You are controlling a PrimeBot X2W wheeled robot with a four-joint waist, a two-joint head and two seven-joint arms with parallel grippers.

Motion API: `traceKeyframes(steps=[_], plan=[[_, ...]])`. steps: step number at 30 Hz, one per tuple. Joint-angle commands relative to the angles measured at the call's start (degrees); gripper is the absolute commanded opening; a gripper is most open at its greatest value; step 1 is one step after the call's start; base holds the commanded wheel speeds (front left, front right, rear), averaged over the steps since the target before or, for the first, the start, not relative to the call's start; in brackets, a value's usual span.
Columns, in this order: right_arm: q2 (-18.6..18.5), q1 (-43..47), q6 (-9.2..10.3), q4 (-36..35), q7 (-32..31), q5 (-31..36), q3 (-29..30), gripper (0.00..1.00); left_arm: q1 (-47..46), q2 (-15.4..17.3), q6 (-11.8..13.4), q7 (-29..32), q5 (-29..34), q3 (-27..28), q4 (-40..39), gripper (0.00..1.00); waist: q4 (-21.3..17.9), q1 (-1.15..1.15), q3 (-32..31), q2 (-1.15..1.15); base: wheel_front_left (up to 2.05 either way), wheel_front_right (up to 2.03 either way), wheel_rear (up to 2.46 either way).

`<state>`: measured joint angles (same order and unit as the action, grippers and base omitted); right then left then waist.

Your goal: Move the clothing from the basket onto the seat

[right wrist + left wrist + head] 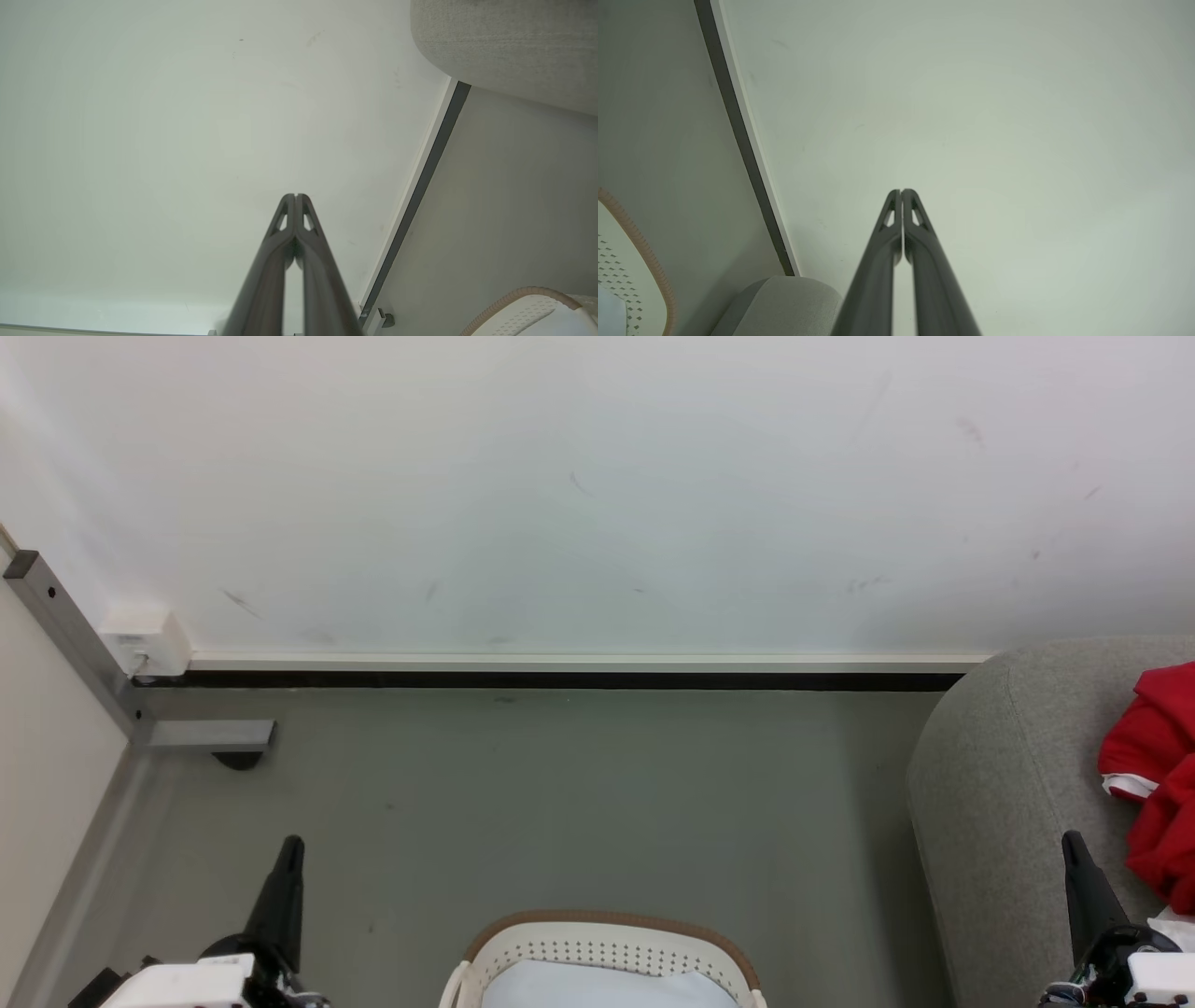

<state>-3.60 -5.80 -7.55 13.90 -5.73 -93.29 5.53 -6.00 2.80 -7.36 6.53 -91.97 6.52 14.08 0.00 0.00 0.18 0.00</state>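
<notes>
Wall (597,476): white and lightly scuffed, it is filling the upper half of the head view.
Floor (560,803): grey-green, it is bearing both the basket and the seat.
Seat (1008,775): grey woven fabric with a rounded corner, it is standing at the right and reaching back to the skirting.
Basket (607,921): cream with a brown rim, it is sitting on the floor at bottom centre, apart from the seat; a pale smooth lining (607,987) is showing inside it.
Clothing (1158,784): red with a white trim band, it is lying bunched on the seat, cut off by the right edge.
Left gripper (293,843): its fingers are pressing together on nothing, hovering over the floor left of the basket.
Right gripper (1070,840): its fingers are pressing together on nothing, hanging over the seat just beside the clothing.
Skirting (560,679): a dark strip is running along the foot of the wall.
Box (145,639): small and white, it is sitting on the wall at the left, beside a grey post (65,625).
</notes>
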Motion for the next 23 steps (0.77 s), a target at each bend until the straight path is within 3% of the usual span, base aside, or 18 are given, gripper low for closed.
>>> traceKeyframes(steps=[1,23], plan=[[0.0,-0.6,0.12,0.1,-0.1,0.1,0.2,0.00,-0.5,0.1,-0.3,0.2,-0.8,0.2,0.0,0.00,0.0,0.00,0.0,0.00,0.00,0.00,0.00],[0.2,-0.6,0.12,0.2,-0.3,0.4,0.4,0.00,-0.5,0.1,-0.3,0.2,-0.8,0.1,0.0,0.00,0.0,0.00,0.0,0.00,0.00,0.00,0.00]])
